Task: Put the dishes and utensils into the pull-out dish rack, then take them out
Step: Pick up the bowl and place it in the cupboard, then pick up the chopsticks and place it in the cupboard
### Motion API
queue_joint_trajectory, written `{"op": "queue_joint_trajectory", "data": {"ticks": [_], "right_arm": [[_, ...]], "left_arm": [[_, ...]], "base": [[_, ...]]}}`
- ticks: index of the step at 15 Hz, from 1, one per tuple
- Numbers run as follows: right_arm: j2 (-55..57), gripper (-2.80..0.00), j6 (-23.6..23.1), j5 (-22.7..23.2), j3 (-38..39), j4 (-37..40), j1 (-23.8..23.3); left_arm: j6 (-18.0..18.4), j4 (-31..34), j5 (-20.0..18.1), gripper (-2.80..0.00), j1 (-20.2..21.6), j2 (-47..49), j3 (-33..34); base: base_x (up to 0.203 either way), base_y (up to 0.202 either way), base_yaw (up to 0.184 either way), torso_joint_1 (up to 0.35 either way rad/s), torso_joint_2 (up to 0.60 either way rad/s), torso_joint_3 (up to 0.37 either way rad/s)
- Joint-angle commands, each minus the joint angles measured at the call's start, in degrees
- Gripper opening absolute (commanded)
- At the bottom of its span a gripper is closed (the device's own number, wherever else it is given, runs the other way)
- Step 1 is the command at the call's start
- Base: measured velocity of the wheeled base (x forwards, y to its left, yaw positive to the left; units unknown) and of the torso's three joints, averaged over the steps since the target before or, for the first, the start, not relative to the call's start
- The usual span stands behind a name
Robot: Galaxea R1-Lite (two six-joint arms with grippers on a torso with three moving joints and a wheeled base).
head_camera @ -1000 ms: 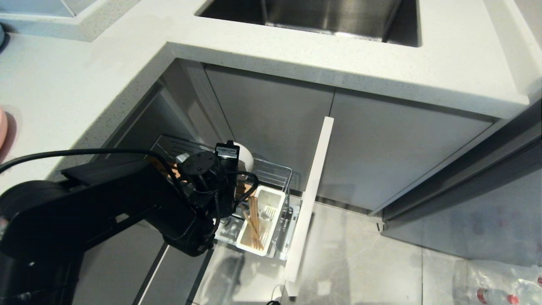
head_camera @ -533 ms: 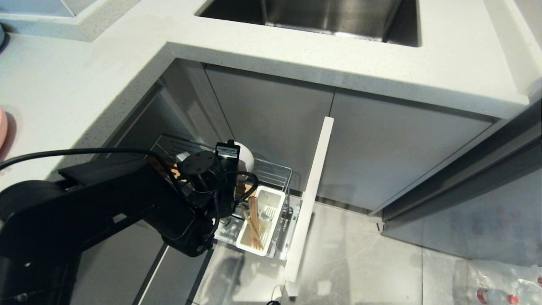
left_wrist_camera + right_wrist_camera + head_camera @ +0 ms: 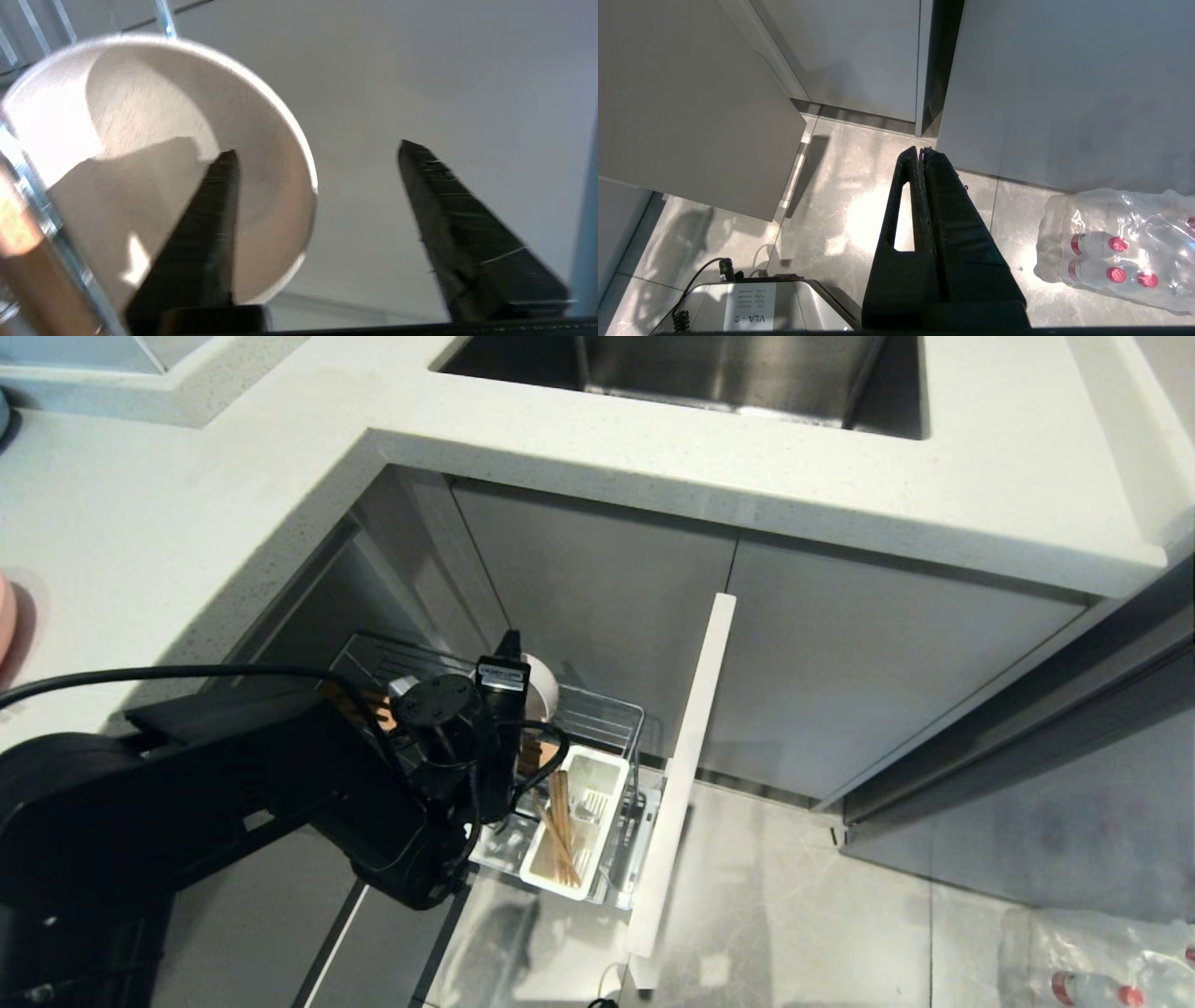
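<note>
The cream-white bowl (image 3: 543,683) (image 3: 140,140) stands on its edge in the pull-out dish rack (image 3: 607,714), leaning against the wires next to the brown wooden strip (image 3: 14,224). My left gripper (image 3: 316,148) is open at the bowl. One finger (image 3: 205,224) reaches inside the bowl and the other (image 3: 458,219) stands clear beside it, with the rim between them. The chopsticks (image 3: 560,831) lie in the rack's white cutlery box (image 3: 597,784). A pink plate (image 3: 5,616) shows at the counter's left edge. My right gripper (image 3: 922,150) is shut over the floor, holding nothing.
The rack's pale drawer front (image 3: 686,756) juts out over the tiled floor. The white counter (image 3: 747,476) with the steel sink (image 3: 709,373) overhangs the cabinets. A shrink-wrapped pack of water bottles (image 3: 1120,247) lies on the floor at the right.
My left gripper has opened and let go of the bowl, which stays on edge in the rack. A fingertip now shows above the bowl. The right arm has not moved.
</note>
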Motion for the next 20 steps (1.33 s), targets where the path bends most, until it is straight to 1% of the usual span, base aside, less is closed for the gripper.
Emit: {"op": "queue_joint_trajectory", "data": {"ticks": [1, 6, 11, 12, 13, 17, 20], "right_arm": [[0.0, -2.80, 0.0, 0.0, 0.1, 0.1, 0.0], [0.0, -2.80, 0.0, 0.0, 0.1, 0.1, 0.0], [0.0, -2.80, 0.0, 0.0, 0.1, 0.0, 0.0], [0.0, -2.80, 0.0, 0.0, 0.1, 0.0, 0.0], [0.0, -2.80, 0.0, 0.0, 0.1, 0.0, 0.0], [0.0, -2.80, 0.0, 0.0, 0.1, 0.0, 0.0], [0.0, -2.80, 0.0, 0.0, 0.1, 0.0, 0.1]], "left_arm": [[-0.4, -0.5, 0.1, 0.00, -0.6, -1.8, 1.8], [0.0, -0.5, 0.3, 0.00, -2.4, -8.6, 8.7], [2.0, -0.5, 0.5, 0.00, -4.5, -15.1, 13.2], [3.0, -0.5, 0.5, -0.27, -5.1, -16.7, 14.0], [4.3, -0.5, 0.4, -2.80, -5.5, -18.0, 14.8], [8.5, -0.5, -1.7, -2.80, -6.5, -24.6, 17.5], [13.6, -0.5, -6.5, -2.80, -7.3, -32.0, 20.4]], "base": [[0.000, 0.000, 0.000, 0.000, 0.00, 0.000], [0.000, 0.000, 0.000, 0.000, 0.00, 0.000], [0.000, 0.000, 0.000, 0.000, 0.00, 0.000], [0.000, 0.000, 0.000, 0.000, 0.00, 0.000], [0.000, 0.000, 0.000, 0.000, 0.00, 0.000], [0.000, 0.000, 0.000, 0.000, 0.00, 0.000], [0.000, 0.000, 0.000, 0.000, 0.00, 0.000]]}}
